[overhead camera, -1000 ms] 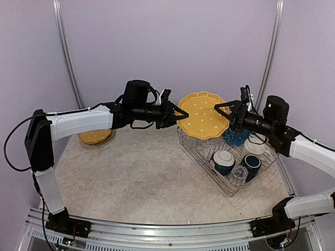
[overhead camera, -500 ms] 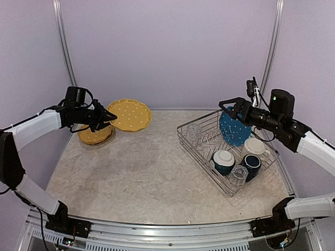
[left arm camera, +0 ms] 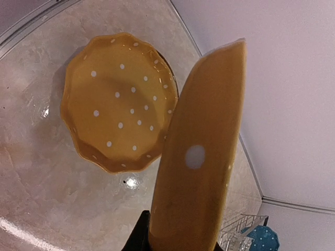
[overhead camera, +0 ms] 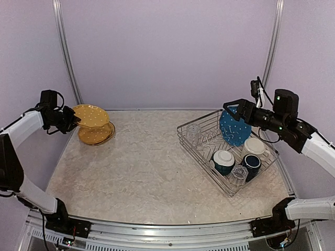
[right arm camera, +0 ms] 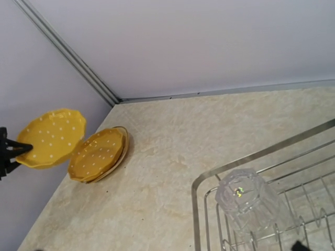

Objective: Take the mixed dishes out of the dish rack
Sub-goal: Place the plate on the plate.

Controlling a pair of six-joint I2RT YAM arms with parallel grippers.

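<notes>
From above, the left gripper [overhead camera: 70,119] is clenched on the rim of an orange plate [overhead camera: 90,116]. The plate hangs tilted over the stack [overhead camera: 97,135] of like plates at the far left corner of the table [overhead camera: 141,167]. The right gripper [overhead camera: 233,107] is released and holds nothing. It is over the far end of the rack [overhead camera: 230,188] near the right edge, close to the upright blue plate [overhead camera: 234,127].

The step in hand is, I think, to lay the plate on the stack. To do it well, the arm should level the plate, centre it over the stack, lower it slowly until the rims meet, and only then let go. Glazed ceramic slides and chips easily.

In the left wrist view the plate shows edge-on: thin, glossy, with white dots. The stack below has a scalloped outline, and the table shines like polished marble.

In the right wrist view a clear faceted glass [right arm camera: 242,196] sits inside the thin wire rack. Far off, the orange plate overlaps the stack; whether they touch I cannot tell.
</notes>
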